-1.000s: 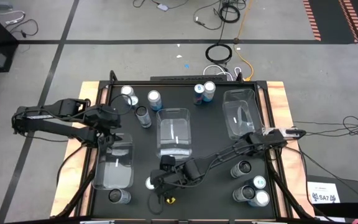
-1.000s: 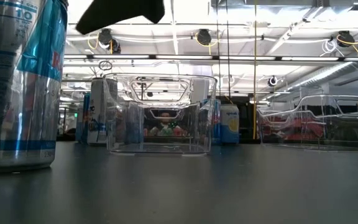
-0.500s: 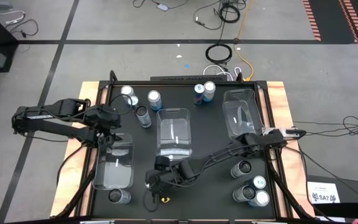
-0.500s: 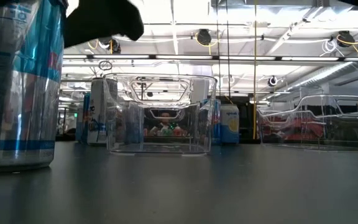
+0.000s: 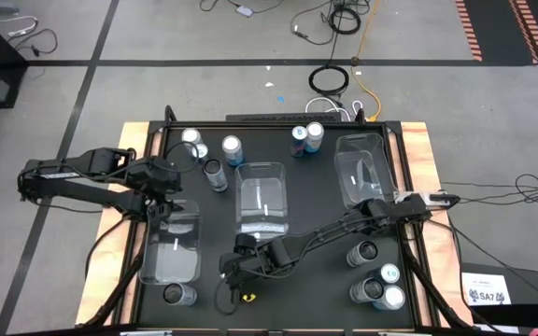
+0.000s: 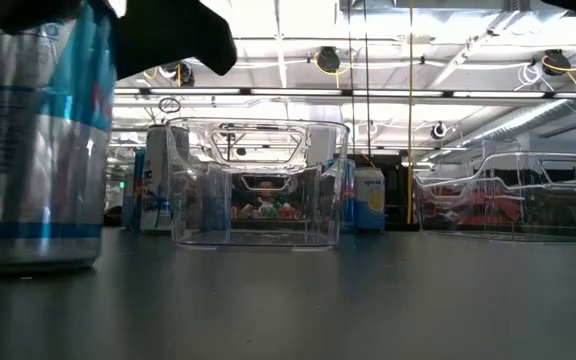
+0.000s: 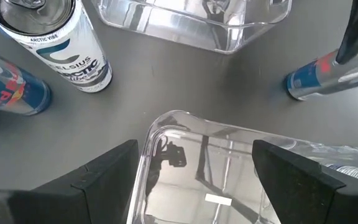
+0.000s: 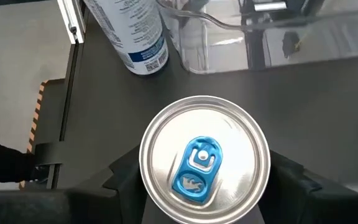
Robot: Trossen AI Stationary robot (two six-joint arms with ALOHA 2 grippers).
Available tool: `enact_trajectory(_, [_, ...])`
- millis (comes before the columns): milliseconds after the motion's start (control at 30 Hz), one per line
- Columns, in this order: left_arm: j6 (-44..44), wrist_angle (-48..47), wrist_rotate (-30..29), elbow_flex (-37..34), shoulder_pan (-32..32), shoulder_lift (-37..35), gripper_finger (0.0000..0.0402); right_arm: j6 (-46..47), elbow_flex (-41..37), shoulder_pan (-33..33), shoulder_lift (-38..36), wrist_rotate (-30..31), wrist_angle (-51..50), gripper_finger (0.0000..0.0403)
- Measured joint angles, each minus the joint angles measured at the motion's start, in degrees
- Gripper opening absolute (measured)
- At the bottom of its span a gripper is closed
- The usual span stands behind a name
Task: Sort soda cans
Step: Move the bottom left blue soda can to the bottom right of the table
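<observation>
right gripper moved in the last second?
Yes. In the high view the right gripper slid left, farther from the middle bin, over the blue-and-silver can near the table's front edge.

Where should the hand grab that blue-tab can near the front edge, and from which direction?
Grip the blue-tab can around its round side wall just under the rim, coming straight down from above. It stands upright with its top facing the right hand, whose fingers already flank it.

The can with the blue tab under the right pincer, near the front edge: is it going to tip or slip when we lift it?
The can stands upright between the right pincer's fingers; it looks tall and narrow, so a sideways nudge may tip it. Its smooth metal wall looks slippery, so it could slide in a loose grip. The tab looks unopened, so it is probably full and heavy for its size.
</observation>
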Motion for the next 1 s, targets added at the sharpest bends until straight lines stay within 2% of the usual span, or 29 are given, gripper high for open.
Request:
enact_trajectory(433, [-0.1,0.1,0.0,0.0,0.0,0.0,0.0325,13.6,0.0,3.5,-3.7,2.4,-14.7,0.0222])
enact_trajectory(600, [-0.2,0.1,0.0,0.0,0.0,0.0,0.0325,20.0,-0.1,5.5,-4.9,7.4,-22.3,0.0221])
enact_trajectory(833, [-0.3,0.3,0.0,0.0,0.0,0.0,0.0325,37.5,-0.1,8.6,-7.2,12.6,-36.6,0.0222])
enact_trajectory(1000, [-0.3,0.5,0.0,0.0,0.0,0.0,0.0325,48.8,-0.1,12.5,-8.6,18.4,-44.5,0.0222])
